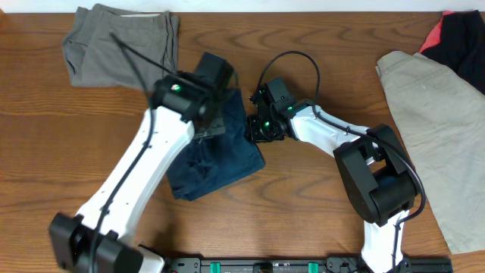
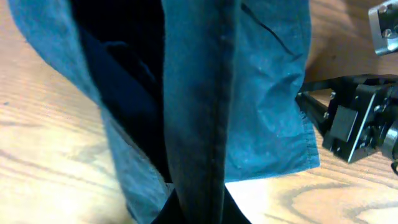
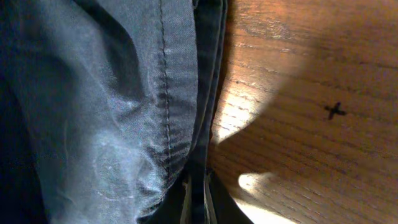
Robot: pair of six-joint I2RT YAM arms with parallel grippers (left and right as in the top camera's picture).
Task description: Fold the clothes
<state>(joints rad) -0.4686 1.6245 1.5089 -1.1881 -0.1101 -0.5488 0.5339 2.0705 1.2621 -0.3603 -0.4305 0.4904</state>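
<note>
Overhead only, grey shorts (image 1: 114, 42) and beige shorts (image 1: 439, 129) flank the blue shorts (image 1: 220, 163).

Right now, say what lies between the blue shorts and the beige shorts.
Overhead view: the right arm and bare table, between blue shorts and beige shorts.

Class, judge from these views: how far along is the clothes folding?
Done, apparently: the grey shorts lie folded at the far left. In hand: left gripper and right gripper both pinch the dark blue shorts. Left: the beige shorts and black-and-coral garment wait at the right.
</note>
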